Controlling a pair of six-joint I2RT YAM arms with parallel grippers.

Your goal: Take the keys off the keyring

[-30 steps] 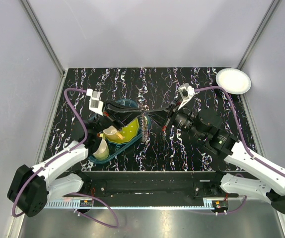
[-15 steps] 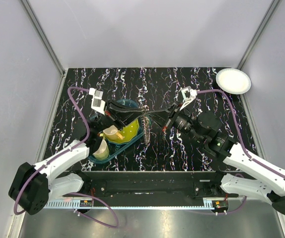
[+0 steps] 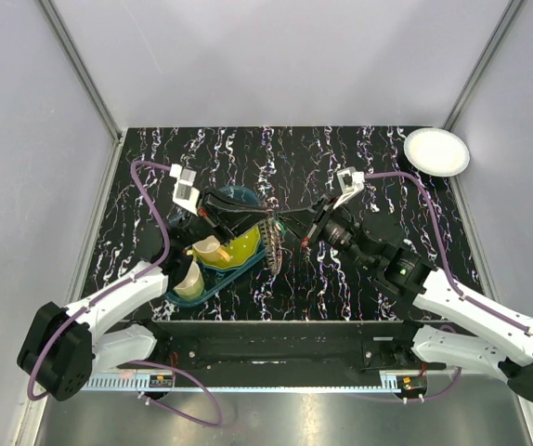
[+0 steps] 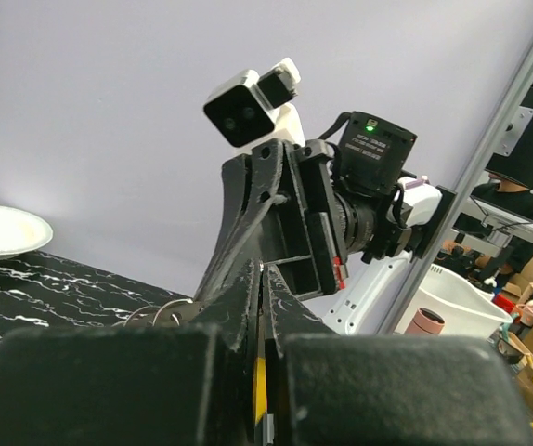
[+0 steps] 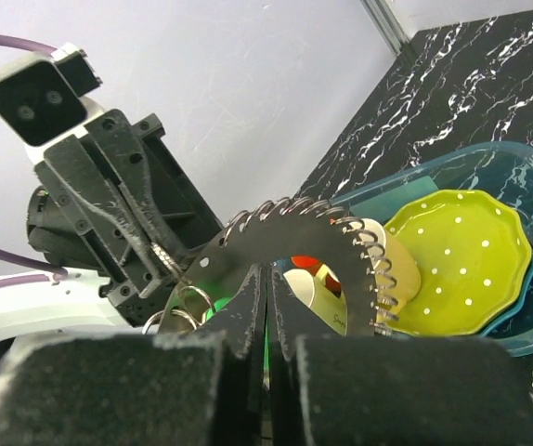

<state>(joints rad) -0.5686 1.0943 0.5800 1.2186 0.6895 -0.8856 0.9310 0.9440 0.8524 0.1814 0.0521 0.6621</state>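
The keyring (image 3: 271,240), a dark flat loop with a silver wire coil along its edge, hangs in the air between both grippers over the tray's right end. In the right wrist view the keyring (image 5: 341,246) arches over my shut fingertips. My left gripper (image 3: 259,216) is shut on its edge, also seen in the right wrist view (image 5: 160,255). My right gripper (image 3: 287,223) is shut on the loop from the other side. Small silver split rings (image 5: 188,302) dangle near the left gripper's hold and show in the left wrist view (image 4: 155,314). No key blades show clearly.
A teal tray (image 3: 213,281) at front left holds a yellow-green dotted plate (image 3: 237,247) and pale cups (image 3: 190,277), right under the keyring. A white plate (image 3: 436,151) sits at the back right corner. Grey walls close in the black marbled table (image 3: 341,279).
My right wrist has shifted slightly toward the near side and turned, and the hanging keyring has tilted with it. The left arm has barely moved. Both grips look unchanged.
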